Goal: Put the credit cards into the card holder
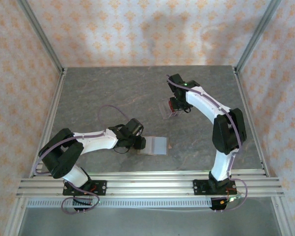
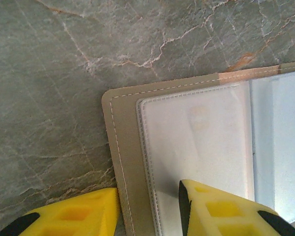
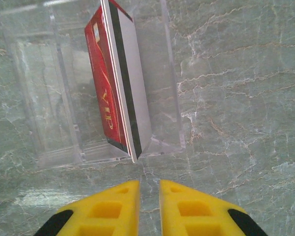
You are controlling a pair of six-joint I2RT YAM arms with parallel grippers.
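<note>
The top camera shows the whole layout. The left gripper (image 1: 140,143) sits low at the near left edge of the card holder (image 1: 157,146), which lies open and flat on the table (image 1: 103,88) in front of the arm bases. The right gripper (image 1: 175,105) is well apart from it, farther back, beside a clear plastic rack (image 1: 166,110). The left wrist camera adds close detail. The left gripper (image 2: 148,191) is partly open, one yellow finger (image 2: 73,216) over bare table and the other over the wallet's inner sleeve, so the gap straddles its edge and nothing is clamped. From the right wrist, the right gripper (image 3: 149,184) has its fingers drawn almost together with only a sliver of table between them, holding nothing, just short of the rack (image 3: 49,98). The credit cards (image 3: 113,83) stand on edge and lean together in the rack. The table is grey-green, stone-patterned with pale and rusty veins, edged by aluminium rails (image 1: 147,179) and enclosed by walls (image 1: 137,29) papered in cream with orange motifs. The card holder (image 2: 196,137) has an olive-brown stitched border around cloudy clear pockets. At least two cards show, one red with gold lettering and one pale with a black stripe.
</note>
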